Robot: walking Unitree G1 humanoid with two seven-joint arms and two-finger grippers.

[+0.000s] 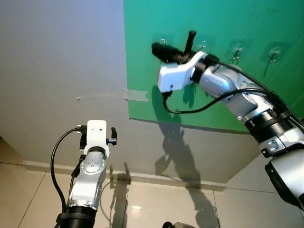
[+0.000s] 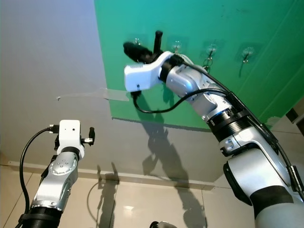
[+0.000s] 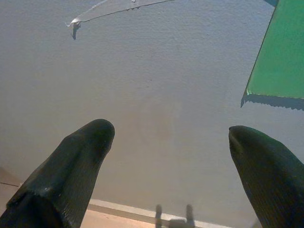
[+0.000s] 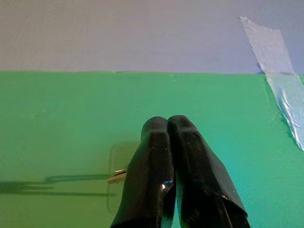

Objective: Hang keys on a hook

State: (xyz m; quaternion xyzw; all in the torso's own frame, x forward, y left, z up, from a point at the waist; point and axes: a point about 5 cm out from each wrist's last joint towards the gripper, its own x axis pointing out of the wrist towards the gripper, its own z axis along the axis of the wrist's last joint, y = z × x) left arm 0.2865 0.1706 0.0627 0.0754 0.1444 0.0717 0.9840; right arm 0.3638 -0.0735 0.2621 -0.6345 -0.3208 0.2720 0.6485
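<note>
Right wrist view shows the right gripper [image 4: 167,124] with its two black fingers pressed flat together, tips touching, close against the green sheet [image 4: 61,123]. Just beside the fingers a small metal hook [image 4: 117,176] sticks out from a clear pad on the sheet; the rest of the pad is hidden behind the fingers. No part of the keys can be made out between the fingers, so I cannot tell whether anything is pinched there.

From the head views, the right gripper [image 1: 160,49] reaches up to the first of a row of hooks on the sheet, with one black piece standing upright just behind it. Two hooks further along, something thin and dark [image 1: 234,59] hangs from a hook [image 1: 237,48], possibly the keys, though it is too small to be sure. Another hook [image 1: 273,50] sits near the frame's edge.

The left gripper [image 3: 173,137] hangs low with its fingers spread wide apart, facing bare grey wall [image 1: 57,57]. A strip of tape [image 1: 114,95] crosses from the wall onto the sheet's edge. Below the sheet's lower edge the wall runs bare down to the tiled floor [image 1: 156,204].
</note>
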